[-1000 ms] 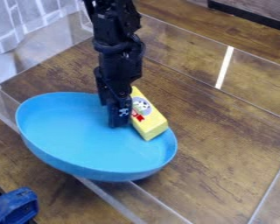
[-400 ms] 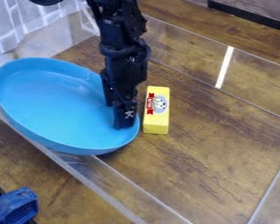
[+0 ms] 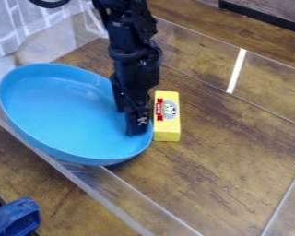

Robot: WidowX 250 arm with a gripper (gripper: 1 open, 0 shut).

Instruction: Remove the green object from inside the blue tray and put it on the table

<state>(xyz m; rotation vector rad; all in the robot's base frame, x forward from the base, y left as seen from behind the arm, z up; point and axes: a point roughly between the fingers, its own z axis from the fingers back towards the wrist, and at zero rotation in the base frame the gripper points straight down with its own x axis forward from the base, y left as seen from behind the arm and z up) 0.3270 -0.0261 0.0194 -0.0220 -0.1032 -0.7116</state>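
black arm stands upright, pincer [image 3: 139, 123] spread, pointing down between blue tray [image 3: 45, 101] and green object [image 3: 169, 117].

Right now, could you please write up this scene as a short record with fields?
Setting: glossy dark brown wooden table edged by clear acrylic panels.
Blue tray: large shallow oval dish at left, nothing visible inside except the gripper's tip.
Yellow block: lies on the table just outside the tray's right rim, red-and-white label facing up.
Gripper: black, pointing down over the tray's right edge, right beside the block; jaws open, holding nothing.
Dark blue cloth-like thing: bottom left corner, partly cut off.
Task status: block appears out of the tray.
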